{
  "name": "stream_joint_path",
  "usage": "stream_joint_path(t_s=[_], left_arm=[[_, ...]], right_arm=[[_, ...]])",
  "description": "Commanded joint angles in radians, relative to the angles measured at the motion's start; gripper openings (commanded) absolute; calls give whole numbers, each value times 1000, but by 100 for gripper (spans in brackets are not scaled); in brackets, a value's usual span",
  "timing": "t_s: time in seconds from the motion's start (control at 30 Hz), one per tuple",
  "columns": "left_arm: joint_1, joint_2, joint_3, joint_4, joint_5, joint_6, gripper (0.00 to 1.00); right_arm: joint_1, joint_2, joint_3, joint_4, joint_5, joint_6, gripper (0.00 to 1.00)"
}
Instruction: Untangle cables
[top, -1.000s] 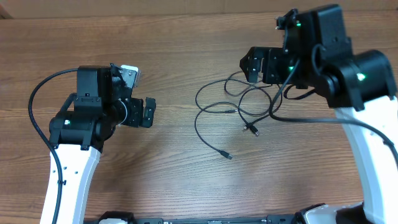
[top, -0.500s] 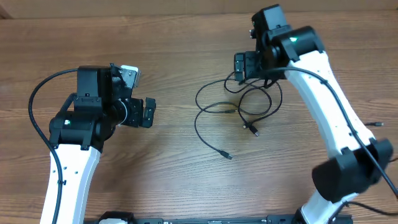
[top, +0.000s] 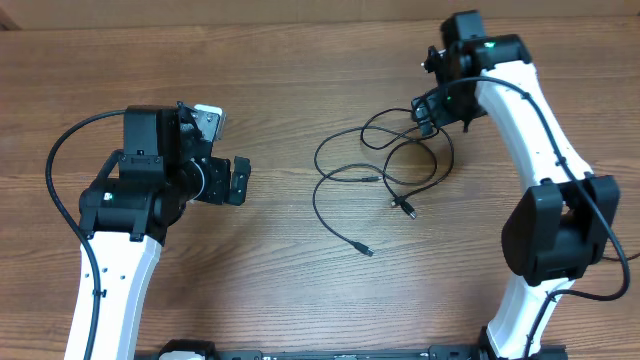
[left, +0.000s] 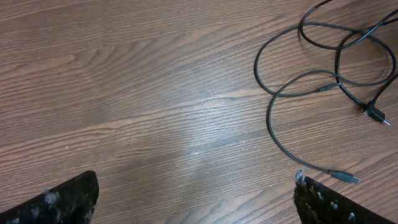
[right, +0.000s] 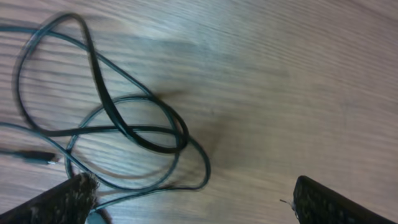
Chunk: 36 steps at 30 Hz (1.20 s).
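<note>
Seen from overhead, thin black cables (top: 372, 177) lie in loose overlapping loops on a brown wood-grain worktop (top: 300, 60), right of centre, with small plugs at their free ends. The left fingers (left: 62, 202) are spread wide and hold nothing, hovering over bare wood well to the left of the cables. The right fingers (right: 68, 199) are also spread wide and empty, hanging above the far right loops.

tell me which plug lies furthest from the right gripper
The plug at the far right, under the right arm; the other plugs lie nearer the right gripper.
</note>
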Motion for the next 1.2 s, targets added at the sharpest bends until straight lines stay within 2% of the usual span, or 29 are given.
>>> stream_joint_path(t_s=[0.0, 0.07, 0.17, 0.3, 0.4, 0.47, 0.53, 0.57, 0.63, 0.67, 0.83, 0.93, 1.07, 1.1, 1.17], left_arm=[[0, 3, 3, -1, 11, 19, 100], [0, 3, 3, -1, 11, 19, 100], [0, 3, 3, -1, 11, 19, 99], [0, 3, 3, -1, 11, 19, 100], [0, 3, 3, -1, 11, 19, 100], [0, 3, 3, -1, 11, 19, 99], [0, 3, 3, -1, 11, 19, 100], [0, 3, 3, -1, 11, 19, 100], [0, 3, 3, -1, 11, 19, 100], [0, 3, 3, -1, 11, 19, 100], [0, 3, 3, -1, 11, 19, 100], [0, 3, 3, -1, 11, 19, 99], [0, 3, 3, -1, 11, 19, 99], [0, 3, 3, -1, 11, 19, 100], [0, 3, 3, -1, 11, 19, 100]], right_arm=[[-48, 6, 0, 12, -253, -242, 100], [-72, 25, 0, 7, -348, -322, 100], [-87, 59, -9, -32, -349, -419, 100], [-89, 68, -70, 8, -359, -476, 100], [-89, 68, -136, 81, -360, -478, 95], [-89, 70, -183, 148, -362, -478, 88], [-89, 70, -209, 180, -392, -479, 71], [-89, 70, -210, 183, -396, -478, 57], [-89, 70, -210, 195, -394, -478, 15], [-89, 70, -209, 198, -397, -476, 4], [-89, 69, -179, 174, -410, -409, 4], [-88, 67, -103, 68, -437, -406, 4], [-88, 51, 82, -142, -533, -406, 4], [-88, 44, 208, -269, -575, -406, 4], [-88, 40, 330, -376, -620, -406, 4]])
